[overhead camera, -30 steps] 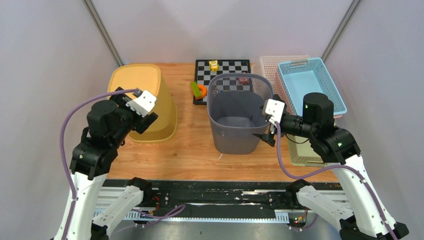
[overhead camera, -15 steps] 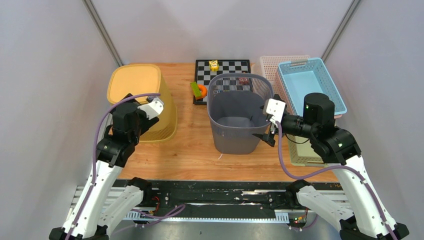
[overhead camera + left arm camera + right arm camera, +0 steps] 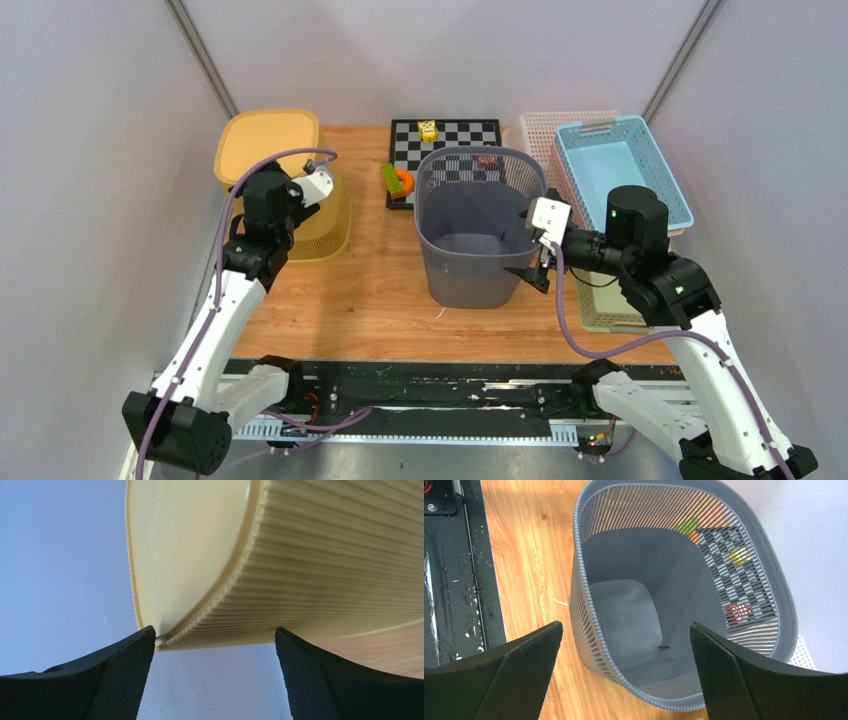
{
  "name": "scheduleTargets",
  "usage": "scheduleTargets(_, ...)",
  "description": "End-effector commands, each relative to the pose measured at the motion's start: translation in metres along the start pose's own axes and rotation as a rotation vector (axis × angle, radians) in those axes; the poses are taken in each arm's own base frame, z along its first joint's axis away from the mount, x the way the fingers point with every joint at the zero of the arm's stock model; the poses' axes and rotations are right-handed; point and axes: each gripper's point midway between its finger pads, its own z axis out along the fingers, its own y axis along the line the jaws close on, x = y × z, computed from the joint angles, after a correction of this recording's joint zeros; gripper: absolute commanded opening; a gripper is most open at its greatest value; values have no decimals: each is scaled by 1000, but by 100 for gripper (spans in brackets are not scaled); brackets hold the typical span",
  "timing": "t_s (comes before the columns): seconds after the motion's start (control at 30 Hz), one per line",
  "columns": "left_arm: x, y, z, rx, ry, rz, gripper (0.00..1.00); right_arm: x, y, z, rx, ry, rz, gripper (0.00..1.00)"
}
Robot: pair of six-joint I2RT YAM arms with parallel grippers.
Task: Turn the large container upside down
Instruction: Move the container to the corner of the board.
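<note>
A yellow ribbed container (image 3: 270,145) stands upside down at the back left, its flat base up. In the left wrist view its base and ribbed wall (image 3: 325,565) fill the top. My left gripper (image 3: 297,207) is open at its right side, near the base edge, with the left fingertip (image 3: 125,660) almost touching that edge. A large grey slatted container (image 3: 470,235) stands upright and empty in the middle; it also shows in the right wrist view (image 3: 624,610). My right gripper (image 3: 533,262) is open, its jaws apart at the grey container's right rim, holding nothing (image 3: 624,675).
A chessboard (image 3: 460,135) lies behind the grey container with a yellow toy (image 3: 427,130) on it and a green-and-orange toy (image 3: 396,180) at its left edge. A blue basket (image 3: 620,165), a pale mesh basket (image 3: 560,130) and a green basket (image 3: 600,305) are on the right.
My left arm has swung from the front left towards the back, its gripper sinking along the yellow container. The yellow container's top has shifted back and left. The right arm has not moved.
</note>
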Motion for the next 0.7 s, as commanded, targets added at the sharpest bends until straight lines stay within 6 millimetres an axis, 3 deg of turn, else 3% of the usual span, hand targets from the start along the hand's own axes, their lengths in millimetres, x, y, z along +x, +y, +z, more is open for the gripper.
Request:
scheduleTargets(0.0,-14,25,21,-56,-27,-44,89,4,3,3,-16,-5,21,100)
scheduleTargets(0.2,-20,34,56,-58,-9,-39,87,6,2,5,-15,-2,25,100)
scheduleTargets(0.67,-53,61,123,-74,-94,69,87,13,-5,13,-9,23,49,100)
